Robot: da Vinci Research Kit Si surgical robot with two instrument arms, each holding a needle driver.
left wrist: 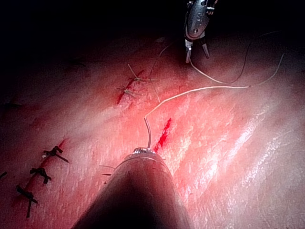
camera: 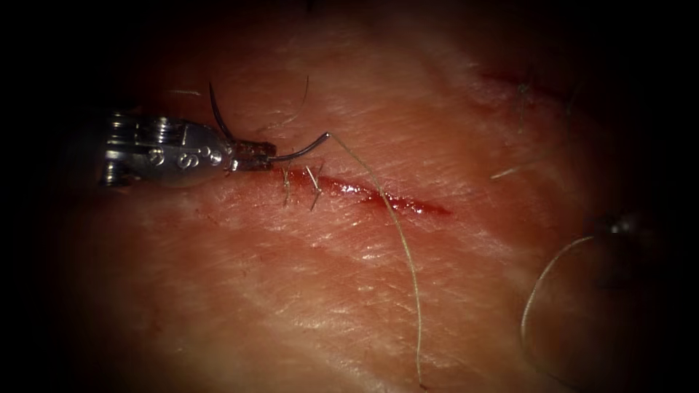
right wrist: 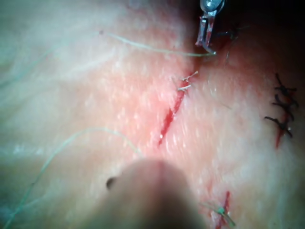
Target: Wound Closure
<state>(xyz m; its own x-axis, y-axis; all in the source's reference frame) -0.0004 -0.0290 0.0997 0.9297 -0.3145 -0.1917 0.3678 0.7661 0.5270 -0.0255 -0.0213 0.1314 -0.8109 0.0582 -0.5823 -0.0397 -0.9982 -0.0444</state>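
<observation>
Holding the needle (camera: 291, 154) mid-curve, clear of the tissue (camera: 291, 276), my left tool (camera: 256, 155) is clamped; right tool (left wrist: 196, 50) gapes empty; two stitches (camera: 300, 185) placed, cut (camera: 393, 202) mostly open.

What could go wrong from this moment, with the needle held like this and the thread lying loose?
1. The left tool holds the needle near mid-curve, out of the tissue; it may twist in the jaws.
2. The slack thread crosses the cut and could snag on the stitch ends.
3. It also loops near the right tool, whose open jaws might catch it.
</observation>
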